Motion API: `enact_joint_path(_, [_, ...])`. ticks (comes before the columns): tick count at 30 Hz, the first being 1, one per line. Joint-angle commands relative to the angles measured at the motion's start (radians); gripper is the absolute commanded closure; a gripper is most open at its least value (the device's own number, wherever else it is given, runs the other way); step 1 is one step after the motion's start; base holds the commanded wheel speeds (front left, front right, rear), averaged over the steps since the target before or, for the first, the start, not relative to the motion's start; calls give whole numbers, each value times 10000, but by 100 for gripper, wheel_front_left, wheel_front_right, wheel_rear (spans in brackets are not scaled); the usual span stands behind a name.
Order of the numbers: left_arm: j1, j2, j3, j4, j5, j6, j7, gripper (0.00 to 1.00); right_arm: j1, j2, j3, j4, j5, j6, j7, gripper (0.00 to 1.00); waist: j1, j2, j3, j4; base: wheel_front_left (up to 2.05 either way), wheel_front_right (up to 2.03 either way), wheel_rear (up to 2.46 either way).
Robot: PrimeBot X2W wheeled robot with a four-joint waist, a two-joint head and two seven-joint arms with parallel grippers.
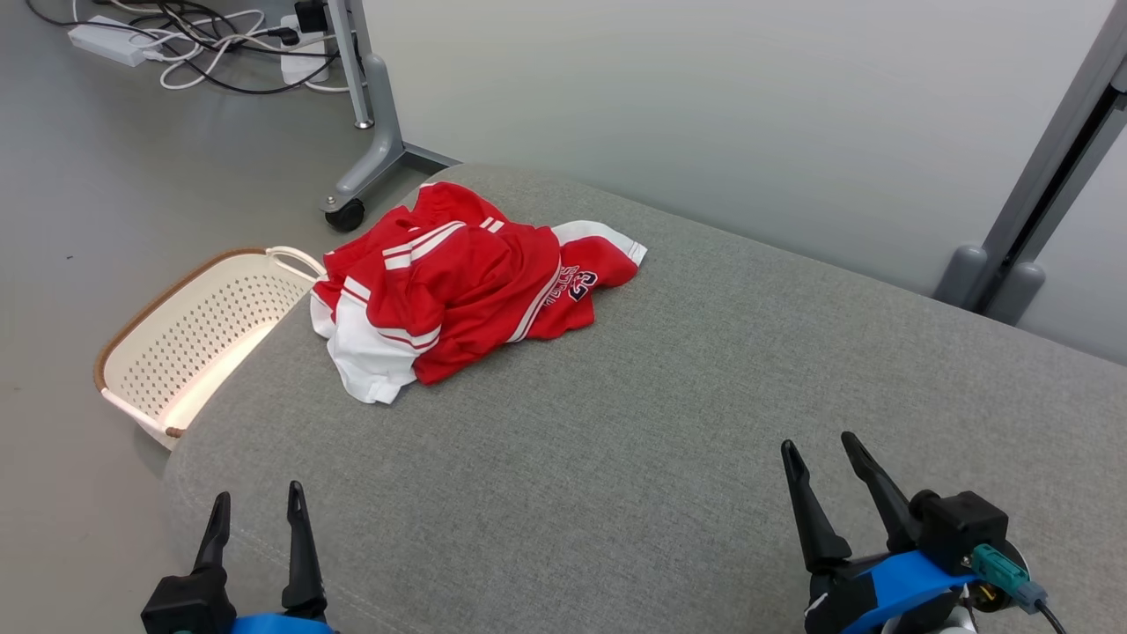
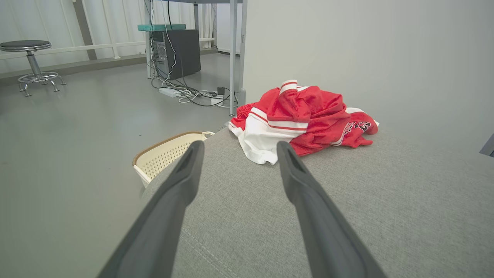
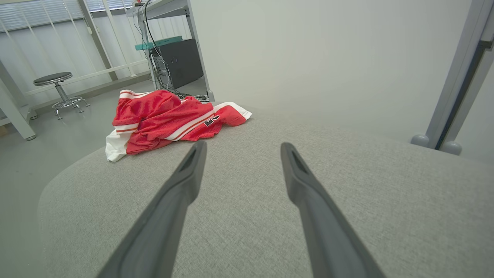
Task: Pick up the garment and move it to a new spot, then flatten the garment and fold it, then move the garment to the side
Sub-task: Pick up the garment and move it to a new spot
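A red and white garment (image 1: pixel 458 282) with black lettering lies crumpled at the far left of the grey padded surface (image 1: pixel 669 423). It also lies ahead in the left wrist view as the garment (image 2: pixel 305 117), and to the upper left in the right wrist view as the garment (image 3: pixel 166 117). My left gripper (image 1: pixel 257 497) hovers open at the near left edge, well short of the cloth. At the near right my right gripper (image 1: pixel 819 447) stands open, with nothing between its fingers. The same open left gripper (image 2: pixel 238 146) and right gripper (image 3: pixel 243 146) point toward the cloth.
A cream perforated basket (image 1: pixel 189 335) with a brown rim sits on the floor against the surface's left edge. Behind it stand a wheeled frame leg (image 1: pixel 365 150) and a tangle of cables (image 1: pixel 202 44). A grey post (image 1: pixel 1048 176) rises at the far right. A stool (image 2: pixel 32 61) stands farther off.
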Motion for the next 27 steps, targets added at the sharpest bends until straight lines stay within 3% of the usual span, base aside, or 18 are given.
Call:
enact_joint_path(1, [118, 35, 38, -78, -55, 75, -72, 0, -158, -54, 47, 62, -82, 4, -1, 0, -1, 0, 24, 15, 0, 0, 0])
enact_joint_path(7, [139, 91, 116, -283, -177, 96, 4, 0, -307, -54, 104, 216, -67, 4, -72, 0, -1, 0, 51, 25, 0, 0, 0])
enact_joint_path(12, [-332, 210, 291, -828, -729, -247, 594, 0, -174, -54, 20, 254, -13, 4, -139, 0, -1, 0, 48, 26, 0, 0, 0])
enact_joint_path(20, [-2219, 1057, 823, -2388, -1795, -578, 3108, 0, 159, -54, -332, 84, 34, 4, -201, 0, -1, 0, 161, 64, 0, 0, 0])
enact_joint_path(22, [-2898, 1277, 874, -2170, -2163, -725, 3923, 0, 195, -56, -458, -26, 0, 4, -205, 0, -1, 0, 311, 33, 0, 0, 0])
enact_joint_path(27, [-4226, 1786, 1487, -1121, -3055, -748, 5331, 0, -107, -53, -412, -494, -230, 4, 10, 0, -1, 0, 1130, -812, 0, 0, 0])
